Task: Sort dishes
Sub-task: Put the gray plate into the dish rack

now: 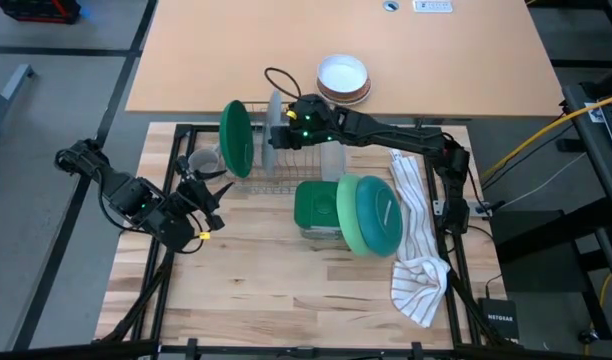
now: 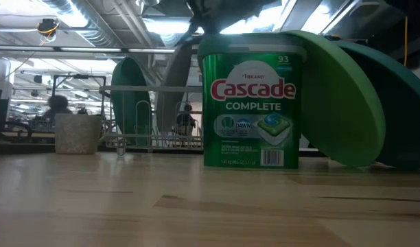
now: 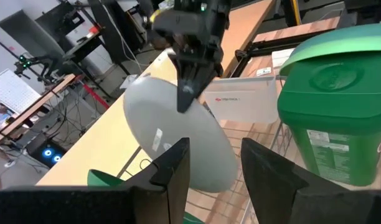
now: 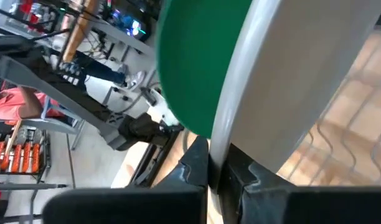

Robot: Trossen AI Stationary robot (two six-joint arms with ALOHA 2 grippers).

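A grey plate [image 1: 276, 128] stands on edge at the wire dish rack [image 1: 308, 165], with my right gripper [image 1: 286, 128] shut on it. A dark green plate [image 1: 236, 138] stands upright in the rack just to its left. A small grey mug [image 1: 201, 162] sits on the table left of the rack. A light green plate [image 1: 350, 215] and a teal plate [image 1: 382, 215] lean against a green Cascade tub [image 1: 316, 208]. My left gripper [image 1: 214, 200] stands open near the mug, with nothing between its fingers [image 3: 172, 168]. My right gripper pinches the grey plate's rim [image 4: 231, 134] between its two fingers, at the plate's upper edge [image 3: 181, 99]. The fingers come slanting down from the table's right side. The plate stands on edge, nearly upright, beside the dark green plate [image 4: 197, 62]. Its lower edge sits among the rack's wires; I cannot tell whether it rests there.
A white striped towel [image 1: 418, 240] lies along the table's right side. White and brown-rimmed bowls [image 1: 343, 78] are stacked on the far desk. The near half of the wooden table [image 1: 286, 300] lies bare. A black frame [image 1: 176, 130] borders the table.
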